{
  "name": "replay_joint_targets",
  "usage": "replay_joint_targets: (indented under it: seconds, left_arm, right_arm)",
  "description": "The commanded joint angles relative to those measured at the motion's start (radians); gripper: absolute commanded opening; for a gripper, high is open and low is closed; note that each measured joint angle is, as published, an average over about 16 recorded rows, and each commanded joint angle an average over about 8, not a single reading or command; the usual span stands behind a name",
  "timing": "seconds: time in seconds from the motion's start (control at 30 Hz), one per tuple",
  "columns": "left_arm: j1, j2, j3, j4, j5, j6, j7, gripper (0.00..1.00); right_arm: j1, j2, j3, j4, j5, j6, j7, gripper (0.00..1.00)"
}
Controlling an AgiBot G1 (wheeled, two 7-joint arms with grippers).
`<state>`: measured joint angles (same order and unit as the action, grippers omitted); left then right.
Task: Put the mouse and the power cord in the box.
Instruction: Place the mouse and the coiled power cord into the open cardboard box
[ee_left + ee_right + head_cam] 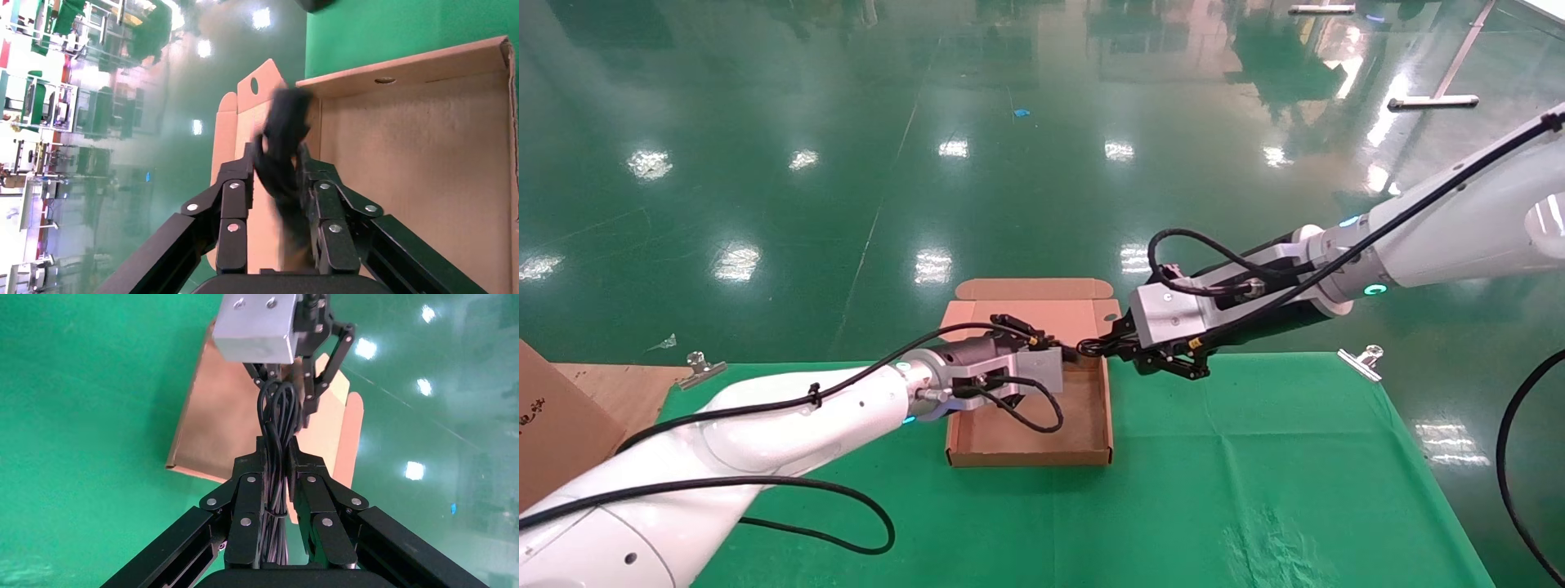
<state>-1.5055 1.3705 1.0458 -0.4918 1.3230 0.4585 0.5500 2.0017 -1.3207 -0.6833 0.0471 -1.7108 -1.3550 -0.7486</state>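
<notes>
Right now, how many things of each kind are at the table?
Box: 1
Power cord: 1, being let go over the box by left gripper
Metal clips: 2
Carton: 1
Mouse: 1, held by its cable in right gripper
Total: 6

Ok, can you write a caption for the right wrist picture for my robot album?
The right gripper holds the mouse by its black cable above the open cardboard box.
</notes>
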Motion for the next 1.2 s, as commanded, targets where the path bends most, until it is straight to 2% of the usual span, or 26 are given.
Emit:
replay_joint_targets:
  seconds: [0.03,0.33,0.53,0.63,0.73,0.83,0.9,1.0,1.07,1.2]
  left_arm:
    - [-0.004,0.000,0.021,0.000,-0.017,-0.007,-0.002,1.00]
    - [-0.033,-0.005,0.085,0.019,-0.094,0.018,0.003,1.00]
    - [-0.082,-0.037,0.052,0.083,-0.196,0.098,-0.021,1.00]
    - [-0.107,-0.091,0.024,0.087,-0.246,0.199,-0.006,1.00]
    - [-0.124,-0.174,-0.013,0.070,-0.305,0.344,0.037,1.00]
    - [-0.130,-0.257,-0.049,0.056,-0.362,0.470,0.088,1.00]
    - [-0.133,-0.300,-0.067,0.055,-0.383,0.513,0.126,1.00]
    - [-0.133,-0.336,-0.079,0.057,-0.389,0.516,0.163,1.00]
    - [-0.132,-0.347,-0.081,0.053,-0.385,0.501,0.178,1.00]
    - [-0.125,-0.355,-0.081,0.037,-0.382,0.480,0.181,1.00]
  right_arm:
    - [-0.003,-0.002,-0.001,-0.006,-0.001,0.005,-0.004,0.00]
    - [0.000,-0.027,-0.008,0.014,-0.007,0.014,0.010,0.00]
    - [-0.013,-0.041,-0.012,0.078,0.006,0.017,0.051,0.00]
    - [-0.031,-0.047,-0.022,0.138,0.018,0.042,0.083,0.00]
    - [-0.065,-0.052,-0.042,0.217,0.035,0.108,0.118,0.00]
    - [-0.114,-0.055,-0.077,0.307,0.059,0.210,0.153,0.00]
    - [-0.151,-0.057,-0.110,0.367,0.080,0.284,0.178,0.00]
    - [-0.204,-0.058,-0.179,0.448,0.108,0.374,0.215,0.00]
    - [-0.234,-0.058,-0.232,0.488,0.125,0.416,0.243,0.09]
    - [-0.280,-0.057,-0.327,0.537,0.151,0.472,0.294,0.59]
